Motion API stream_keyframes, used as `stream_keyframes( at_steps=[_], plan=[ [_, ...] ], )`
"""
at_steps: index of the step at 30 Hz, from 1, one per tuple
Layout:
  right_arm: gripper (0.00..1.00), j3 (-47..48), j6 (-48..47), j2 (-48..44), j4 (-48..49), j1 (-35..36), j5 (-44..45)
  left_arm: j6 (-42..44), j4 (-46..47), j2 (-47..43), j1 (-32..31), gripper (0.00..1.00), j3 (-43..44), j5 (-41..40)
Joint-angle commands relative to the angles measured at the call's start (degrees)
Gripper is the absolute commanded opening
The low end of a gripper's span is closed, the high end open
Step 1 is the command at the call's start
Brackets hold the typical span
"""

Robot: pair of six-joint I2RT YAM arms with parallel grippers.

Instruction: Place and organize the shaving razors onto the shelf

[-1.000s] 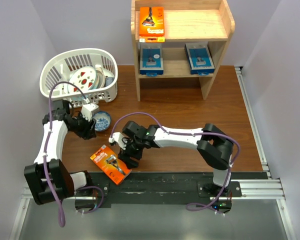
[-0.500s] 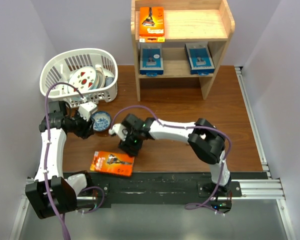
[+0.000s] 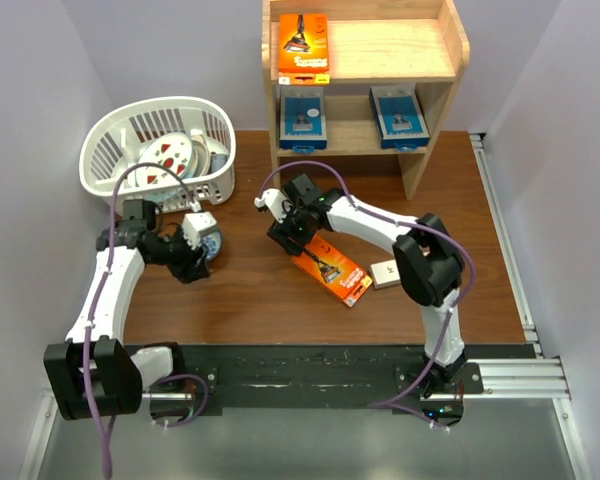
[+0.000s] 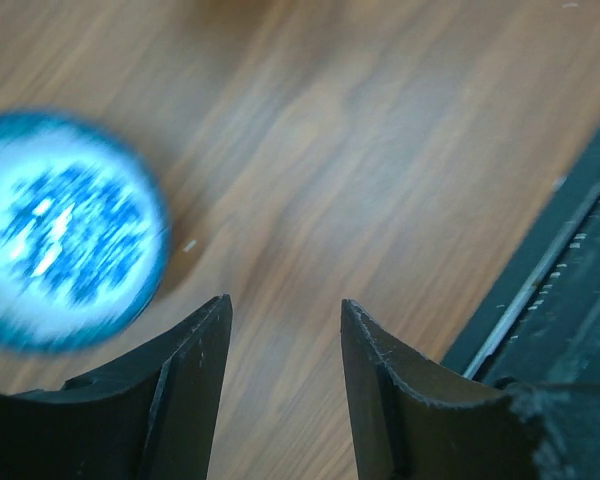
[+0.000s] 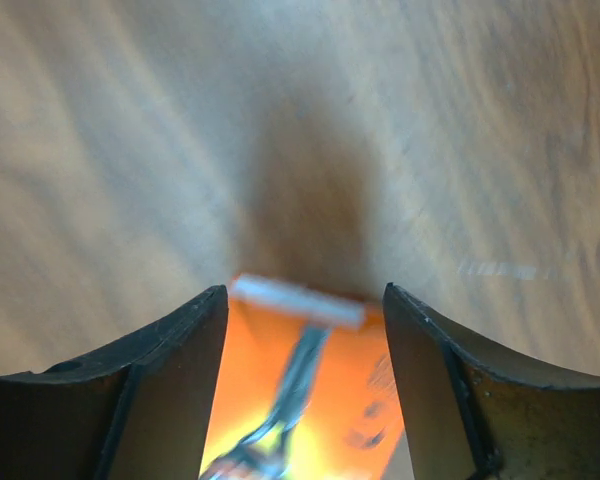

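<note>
In the middle of the desk (image 3: 280,300), in front of the pine shelf (image 3: 395,50), the right pincer (image 5: 304,290) has its fingers pressed against both long sides of an orange razor pack (image 3: 335,272). It grips one end, and the rest of the pack slants away toward the near right, ending close to a small white box (image 3: 385,273). Whether the pack's free end rests on the wood I cannot tell.

The left pincer (image 4: 285,303) stands about half open over bare wood with nothing between its fingers. A blue-patterned saucer (image 4: 65,230) lies just beside it, in front of the white slotted basket (image 3: 110,155) of dishes.

The shelf stands at the far edge. A second orange pack (image 3: 303,45) lies on the left of its upper tier, and two blue razor packs (image 3: 302,118) sit on the lower tier — one left, one right, apart.
</note>
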Motion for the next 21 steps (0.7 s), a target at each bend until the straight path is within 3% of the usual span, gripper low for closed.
stream_keyframes(
  at_steps=[1,6,10,12,16,18,21],
  plan=[
    [0.69,-6.29,5.46,-14.15,0.44,0.66,2.33,-4.84,2.90,2.72,-5.94,0.53,2.98,4.89],
    [0.72,-15.54,7.40,-20.68,-0.26,-4.25,5.14,-13.90,11.16,5.54,-16.04,0.53,1.85,8.85],
    [0.72,-21.07,9.25,-21.83,0.34,-9.01,5.76,-25.99,20.82,6.25,-22.56,0.50,-2.37,10.52],
    [0.73,-23.01,8.37,-22.88,1.66,-10.32,6.29,-32.95,28.81,6.34,-24.14,0.45,-5.97,9.12],
    [0.73,-24.43,8.89,-22.01,2.28,-13.23,5.33,-56.24,50.91,5.46,-26.60,0.17,-15.28,2.37],
    [0.73,-24.34,9.07,-21.04,2.81,-14.90,4.97,-65.01,58.51,7.55,-29.32,0.10,-19.33,0.25],
    [0.74,-24.34,9.16,-19.20,3.43,-16.48,2.34,-70.59,67.67,12.64,-32.93,0.05,-20.48,-2.48]
  ],
)
